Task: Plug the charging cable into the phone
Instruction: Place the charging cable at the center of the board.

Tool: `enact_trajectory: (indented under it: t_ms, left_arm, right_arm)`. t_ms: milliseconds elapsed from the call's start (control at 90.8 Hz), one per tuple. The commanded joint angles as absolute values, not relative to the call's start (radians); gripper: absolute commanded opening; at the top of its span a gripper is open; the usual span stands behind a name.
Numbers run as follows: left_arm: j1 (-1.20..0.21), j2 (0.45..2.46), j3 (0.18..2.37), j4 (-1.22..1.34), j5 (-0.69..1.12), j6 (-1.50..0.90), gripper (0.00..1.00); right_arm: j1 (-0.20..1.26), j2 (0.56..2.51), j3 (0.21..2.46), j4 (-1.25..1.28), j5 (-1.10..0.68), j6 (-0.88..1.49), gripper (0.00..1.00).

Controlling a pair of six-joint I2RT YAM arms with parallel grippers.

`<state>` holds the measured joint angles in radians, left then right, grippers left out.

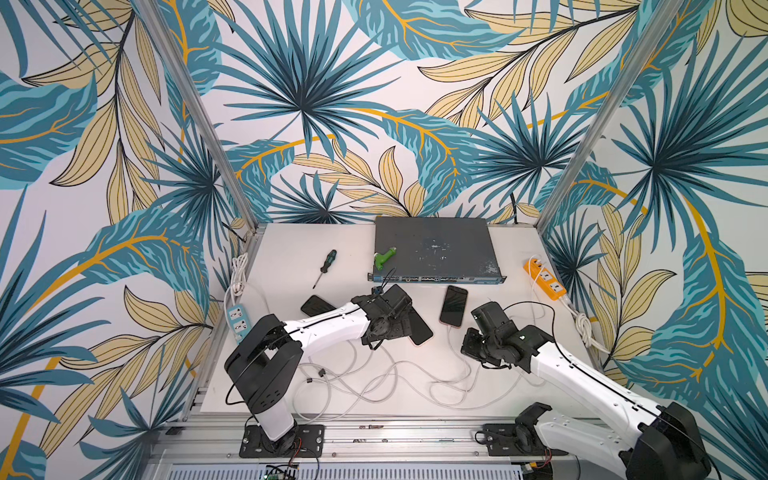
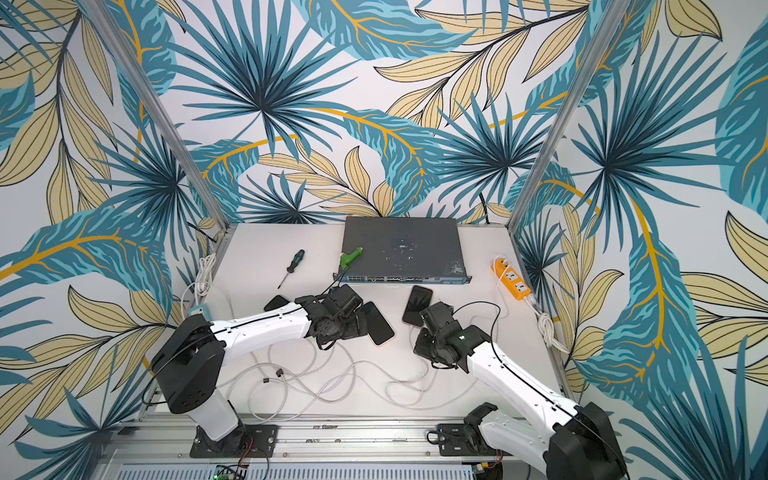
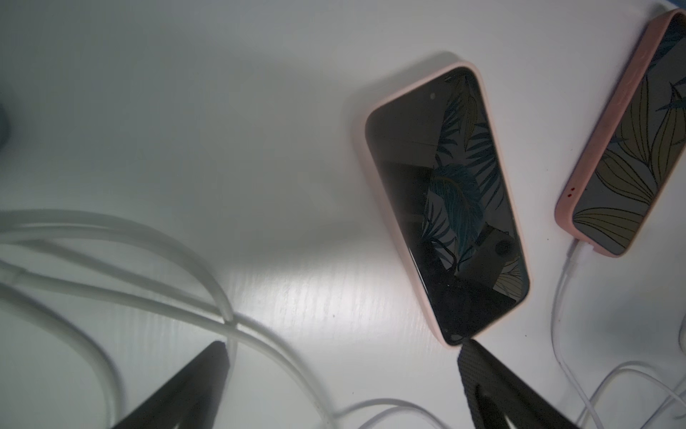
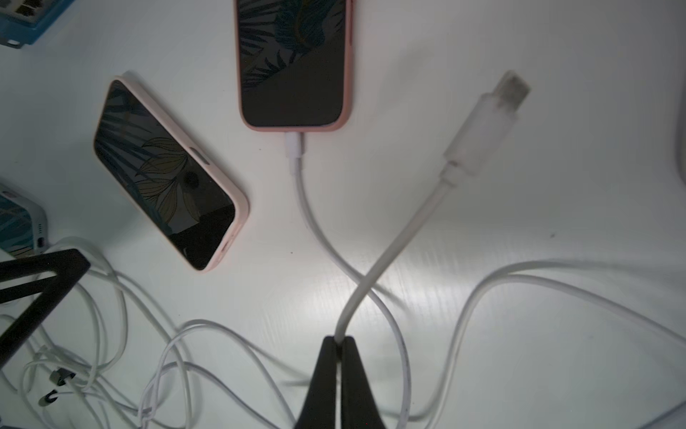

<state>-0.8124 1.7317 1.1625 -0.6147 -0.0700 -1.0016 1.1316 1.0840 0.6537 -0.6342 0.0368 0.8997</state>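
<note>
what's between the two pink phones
Only bare table: in the right wrist view nothing lies between the tilted phone and the plugged phone.

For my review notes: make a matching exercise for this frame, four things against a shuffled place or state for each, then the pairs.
1 left gripper
2 right gripper
3 green tool
4 screwdriver

A lies on the bare table
B shut on a white cable
C rests on the network switch
D open, by a pink-cased phone

Pairs: 1-D, 2-B, 3-C, 4-A.
</note>
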Motion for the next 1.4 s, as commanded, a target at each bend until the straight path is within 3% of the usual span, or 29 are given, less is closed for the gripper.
enact_trajectory:
  t_ms: [0,253,1069,1201,1278,1388]
  left_arm:
    - [-0.839,1.806,1.312,-0.652,-0.088,-1.049,1.0]
    - [-0.879,2.1,1.666,-0.961,-0.163,-1.165,1.0]
    - [-0.884,2.31,1.84,-1.017,-0.172,-1.291,1.0]
    - [-0.884,2.33,1.847,-1.03,-0.182,-1.279,0.92]
    - [-0.885,2.323,1.832,-1.028,-0.187,-1.269,0.83]
    - [-0.884,2.277,1.787,-1.018,-0.225,-1.256,0.69]
  right_arm:
    - [1.127,1.077,0.612,-0.643,0.084,0.932,0.0]
    - [1.121,1.044,0.6,-0.616,0.062,0.919,0.0]
    - [1.121,1.033,0.569,-0.579,-0.026,0.901,0.02]
    - [1.122,1.018,0.57,-0.59,-0.02,0.903,0.09]
    - [1.121,1.016,0.573,-0.599,-0.013,0.904,0.27]
    - [1.12,1.023,0.579,-0.599,-0.006,0.89,0.43]
